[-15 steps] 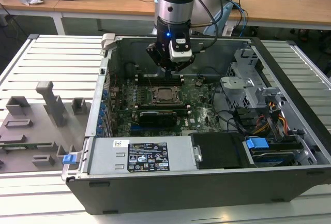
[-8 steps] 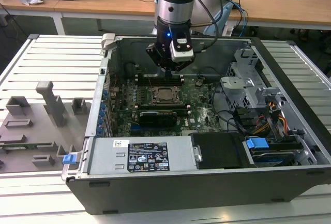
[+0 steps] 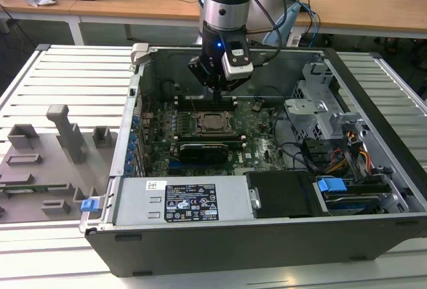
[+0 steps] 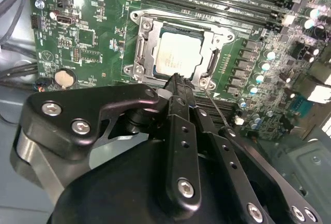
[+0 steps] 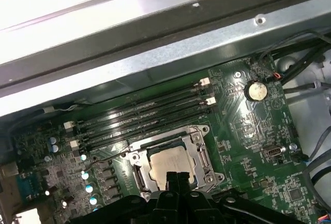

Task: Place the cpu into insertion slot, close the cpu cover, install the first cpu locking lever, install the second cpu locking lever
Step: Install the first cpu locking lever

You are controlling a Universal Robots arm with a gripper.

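The cpu [image 4: 178,53] [image 5: 168,163] [image 3: 213,123], a pale silvery square, lies flat in the insertion slot [image 3: 200,124] on the green motherboard [image 3: 261,135]. Around it the silvery cpu cover [image 4: 143,44] [image 5: 203,154] lies down flat, the chip showing through its opening. A thin wire locking lever [image 4: 220,111] slants away from one corner of the socket; another wire lever [image 5: 165,137] runs along the side facing the memory slots. My gripper [image 3: 217,90] [image 4: 177,80] [image 5: 175,176] hovers just above the socket's edge, fingers shut together with nothing between them.
The board sits deep in an open computer case [image 3: 373,102]. Long memory slots [image 5: 139,115] lie beside the socket, and a black card [image 3: 203,150] on its other side. Cables and a drive cage [image 3: 320,109] crowd the exterior view's right. A grey fixture [image 3: 40,162] stands outside.
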